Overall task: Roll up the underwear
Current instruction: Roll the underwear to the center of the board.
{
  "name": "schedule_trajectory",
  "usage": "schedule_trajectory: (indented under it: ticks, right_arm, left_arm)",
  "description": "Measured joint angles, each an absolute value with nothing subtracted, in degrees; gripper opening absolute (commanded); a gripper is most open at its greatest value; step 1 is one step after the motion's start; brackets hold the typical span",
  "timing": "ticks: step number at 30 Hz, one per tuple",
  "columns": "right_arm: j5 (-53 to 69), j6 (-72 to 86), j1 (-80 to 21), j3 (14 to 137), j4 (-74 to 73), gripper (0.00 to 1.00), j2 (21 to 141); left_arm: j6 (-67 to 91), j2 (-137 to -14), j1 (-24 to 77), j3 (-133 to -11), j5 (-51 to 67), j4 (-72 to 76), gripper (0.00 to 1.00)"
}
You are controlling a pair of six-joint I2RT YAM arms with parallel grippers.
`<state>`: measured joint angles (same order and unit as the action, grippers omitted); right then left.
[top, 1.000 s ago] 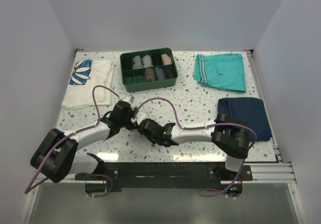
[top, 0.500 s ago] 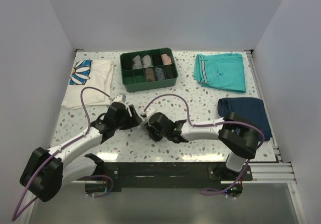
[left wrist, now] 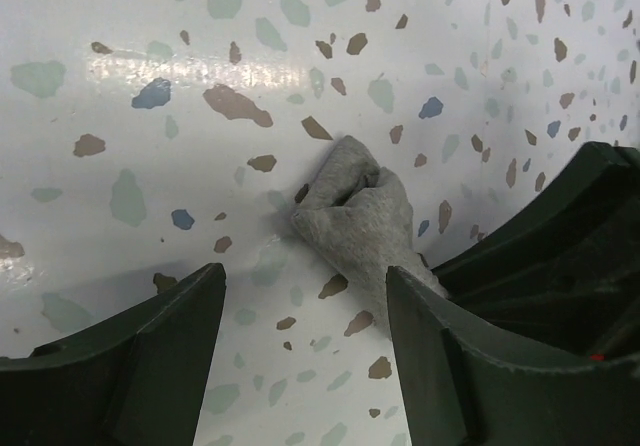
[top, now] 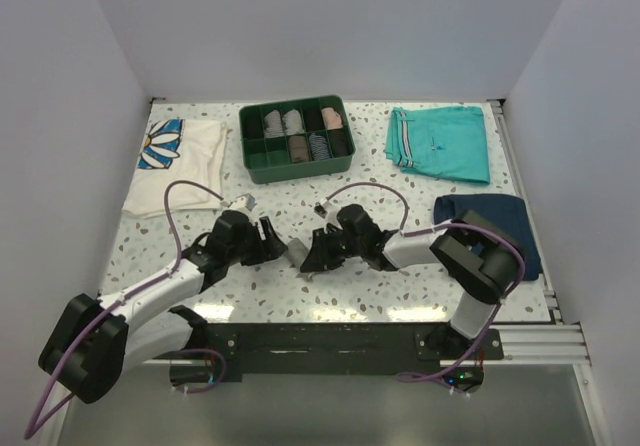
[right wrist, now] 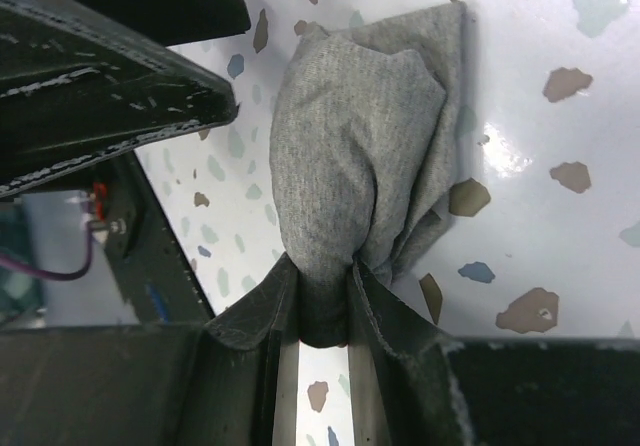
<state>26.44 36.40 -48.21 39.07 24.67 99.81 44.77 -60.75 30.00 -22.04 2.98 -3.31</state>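
Observation:
The underwear (right wrist: 360, 156) is a small grey-taupe bundle of cloth, bunched up on the speckled table. It also shows in the left wrist view (left wrist: 357, 216) and as a pale scrap between the grippers in the top view (top: 303, 256). My right gripper (right wrist: 325, 296) is shut on one end of it, the cloth pinched between both fingers. In the top view the right gripper (top: 318, 251) is just right of the cloth. My left gripper (left wrist: 305, 341) is open and empty, its right finger beside the cloth; in the top view it (top: 278, 243) is just left of it.
A green divided tray (top: 343, 156) with several rolled garments stands at the back centre. A white daisy-print shirt (top: 178, 164) lies back left, teal shorts (top: 440, 143) back right, a navy folded garment (top: 495, 224) at the right. Cables loop over both arms.
The right gripper has turned with the cloth pinched in it. The left gripper has risen slightly and opened wider.

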Motion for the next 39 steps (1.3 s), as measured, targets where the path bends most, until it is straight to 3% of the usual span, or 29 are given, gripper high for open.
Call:
schedule_trajectory:
  ticks: [16, 36, 39]
  right_arm:
    - [38.5, 53.4, -43.4, 33.3, 44.0, 0.07, 106.9]
    - [38.5, 46.7, -43.3, 35.8, 33.7, 0.08, 104.3]
    - [38.3, 44.8, -43.3, 36.4, 31.0, 0.08, 103.5]
  left_arm:
    - [43.4, -64.6, 30.0, -21.3, 10.8, 7.4, 0.72]
    - [45.9, -74.7, 31.6, -22.0, 11.2, 14.4, 0.75]
    - [46.0, -75.8, 31.6, -23.0, 10.6, 14.1, 0.69]
